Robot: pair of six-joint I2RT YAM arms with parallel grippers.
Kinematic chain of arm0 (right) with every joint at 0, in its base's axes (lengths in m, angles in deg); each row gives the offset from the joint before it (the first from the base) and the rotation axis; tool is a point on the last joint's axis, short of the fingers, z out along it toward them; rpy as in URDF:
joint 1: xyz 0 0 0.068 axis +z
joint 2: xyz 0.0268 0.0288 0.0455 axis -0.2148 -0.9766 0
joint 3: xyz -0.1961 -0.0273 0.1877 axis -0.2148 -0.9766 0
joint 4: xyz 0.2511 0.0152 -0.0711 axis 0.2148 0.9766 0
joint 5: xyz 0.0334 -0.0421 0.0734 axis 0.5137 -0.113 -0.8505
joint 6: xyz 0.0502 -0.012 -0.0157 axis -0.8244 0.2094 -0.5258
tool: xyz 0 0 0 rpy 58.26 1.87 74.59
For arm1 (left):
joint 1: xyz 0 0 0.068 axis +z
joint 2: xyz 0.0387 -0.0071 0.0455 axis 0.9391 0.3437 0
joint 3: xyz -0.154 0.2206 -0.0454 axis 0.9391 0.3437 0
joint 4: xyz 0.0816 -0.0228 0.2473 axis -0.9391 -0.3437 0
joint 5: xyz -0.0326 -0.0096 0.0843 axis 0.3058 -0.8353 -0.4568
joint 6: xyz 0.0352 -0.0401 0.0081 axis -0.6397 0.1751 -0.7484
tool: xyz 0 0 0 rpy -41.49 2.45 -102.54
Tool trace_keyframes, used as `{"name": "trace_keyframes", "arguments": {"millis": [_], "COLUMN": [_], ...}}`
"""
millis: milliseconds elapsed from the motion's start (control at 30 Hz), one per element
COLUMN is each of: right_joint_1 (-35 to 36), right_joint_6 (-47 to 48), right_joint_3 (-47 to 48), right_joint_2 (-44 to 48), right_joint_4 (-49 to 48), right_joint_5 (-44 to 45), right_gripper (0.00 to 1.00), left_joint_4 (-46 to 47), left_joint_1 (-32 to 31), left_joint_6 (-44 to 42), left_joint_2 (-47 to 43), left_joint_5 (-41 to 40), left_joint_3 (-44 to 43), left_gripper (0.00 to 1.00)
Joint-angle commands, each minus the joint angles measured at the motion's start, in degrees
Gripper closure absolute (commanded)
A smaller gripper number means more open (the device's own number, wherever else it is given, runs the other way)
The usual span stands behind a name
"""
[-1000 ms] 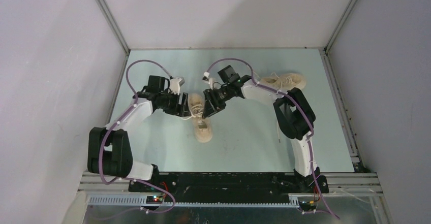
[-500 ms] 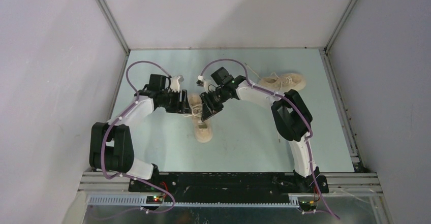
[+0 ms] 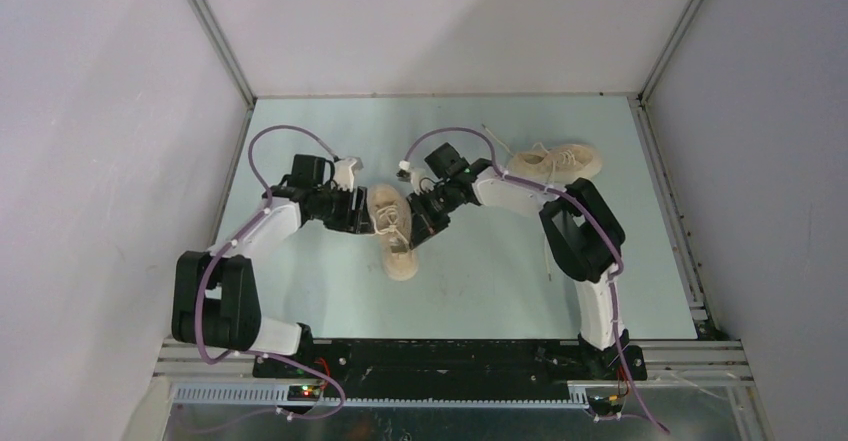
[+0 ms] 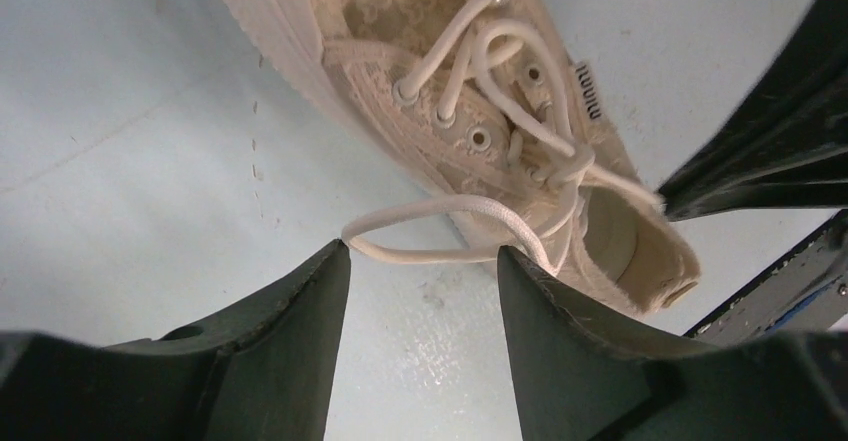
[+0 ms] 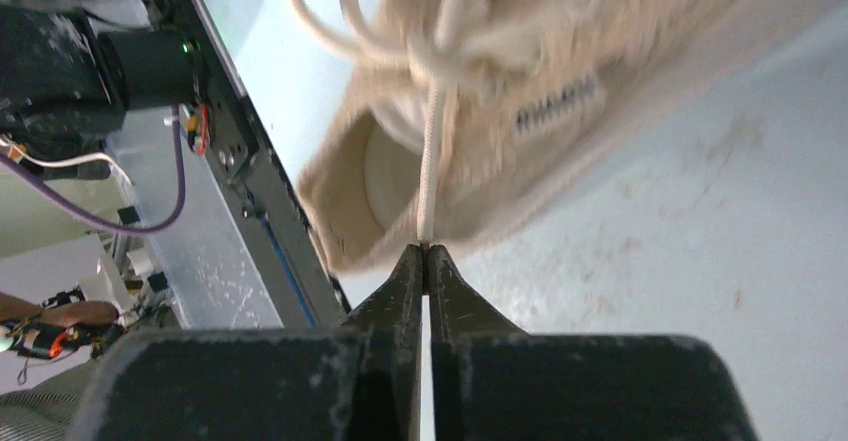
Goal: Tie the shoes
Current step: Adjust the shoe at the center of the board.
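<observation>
**A:** Where's the shoe you're working on?

**B:** Mid-table, and its twin lies well apart at 2 o'clock.

**A:** And the grippers?

**B:** My right gripper, at the shoe's 3 o'clock, is pinched tight on one lace, drawing it taut from the eyelets so the crossing can't slacken. My left gripper, at 9 o'clock, stands wide with the loop lying between its fingers. I reckon it's placed there to close on the loop and pull the opposite way.
</observation>
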Motion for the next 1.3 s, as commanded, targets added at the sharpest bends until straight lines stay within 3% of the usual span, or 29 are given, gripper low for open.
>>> {"name": "trace_keyframes", "arguments": {"millis": [0, 233, 367, 500, 667, 900, 1033, 1267], "right_joint_1": [-0.01, 1.21, 0.02, -2.6, -3.58, 1.01, 4.45, 6.98], "right_joint_6": [1.77, 1.28, 0.21, 1.32, 1.69, 3.41, 5.26, 7.42], "right_joint_3": [-7.08, -10.01, -7.11, 0.9, 12.87, 25.03, 27.66, 28.74], "right_joint_2": [8.87, 8.46, 5.66, 2.91, -1.88, -10.05, -11.45, -12.96], "right_joint_4": [-2.31, -4.22, -3.66, 0.28, 2.75, 5.06, 6.98, 7.71], "right_joint_5": [-0.93, -0.34, -3.18, -3.23, 0.59, 7.07, 16.64, 21.28], "right_gripper": [1.0, 1.0, 0.82, 0.65, 0.57, 0.46, 0.46, 0.51], "left_joint_4": [1.96, 4.19, 2.75, -1.03, -5.2, -3.02, -0.48, 2.47], "left_joint_1": [0.44, -0.17, -0.39, -0.3, 0.01, 3.21, 6.46, 11.28], "left_joint_6": [-0.68, 1.29, -0.65, -4.4, -6.9, -3.43, -0.2, 2.9], "left_joint_2": [-2.21, -0.02, 1.21, -0.02, -4.52, -9.75, -12.03, -14.12], "left_joint_5": [0.22, 1.82, 3.72, 5.4, 6.74, 4.56, 1.95, 1.38], "left_joint_3": [3.31, 4.16, 2.72, -0.2, -2.57, -0.4, 1.47, 4.45], "left_gripper": [0.4, 0.44, 0.39, 0.28, 0.21, 0.19, 0.19, 0.2]}}
